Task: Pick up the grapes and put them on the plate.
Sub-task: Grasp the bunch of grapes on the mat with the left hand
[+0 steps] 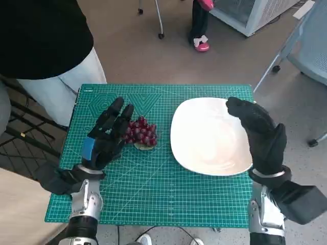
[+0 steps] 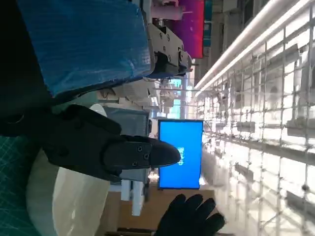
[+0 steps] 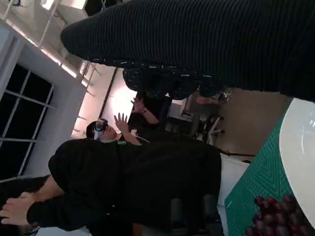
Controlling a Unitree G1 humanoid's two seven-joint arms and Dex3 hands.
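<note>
Risk of loose dark-red grape bunch [image 1: 141, 131] shedding berries or slipping from spread, empty left robot hand [image 1: 108, 133] before reaching white square plate [image 1: 210, 137] at 3 o'clock.

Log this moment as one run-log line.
left hand: open, at grapes | right hand: open, over plate | grapes: on mat, not on plate

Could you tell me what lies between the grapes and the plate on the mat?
Only a bare strip of green cutting mat separates the grapes from the plate, per the head view.
</note>
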